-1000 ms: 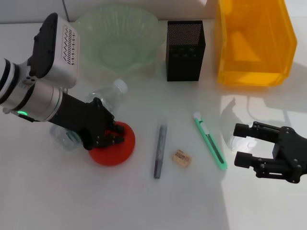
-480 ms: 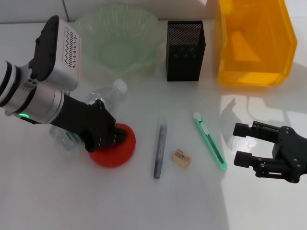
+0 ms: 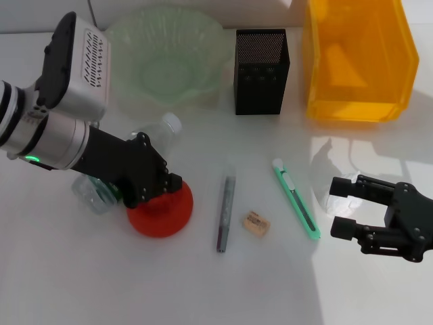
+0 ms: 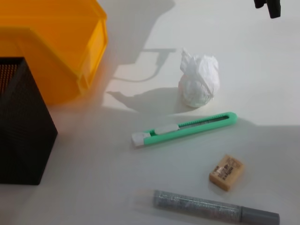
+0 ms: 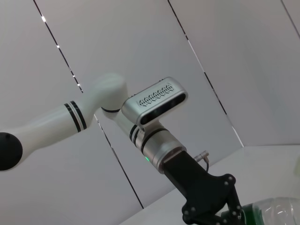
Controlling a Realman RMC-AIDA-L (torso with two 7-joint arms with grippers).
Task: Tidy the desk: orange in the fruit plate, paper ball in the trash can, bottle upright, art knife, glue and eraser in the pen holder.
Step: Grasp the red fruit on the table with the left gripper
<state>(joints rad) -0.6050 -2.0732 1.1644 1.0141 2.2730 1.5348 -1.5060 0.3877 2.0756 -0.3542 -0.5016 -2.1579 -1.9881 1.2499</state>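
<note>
The left gripper (image 3: 157,186) covers the orange (image 3: 162,211); whether its fingers grip cannot be told. A shallow hold could roll the orange toward the lying bottle (image 3: 145,139) at 11 o'clock. The right gripper (image 3: 346,206) waits, fingers wide.

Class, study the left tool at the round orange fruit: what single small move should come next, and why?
Probably open the fingers. The left tool sits on the round orange fruit, beside the lying clear plastic bottle, while the pale green glass fruit plate stands behind. Opening the fingers first would likely allow a grip on the fruit. The right tool waits open near the white paper ball.
</note>
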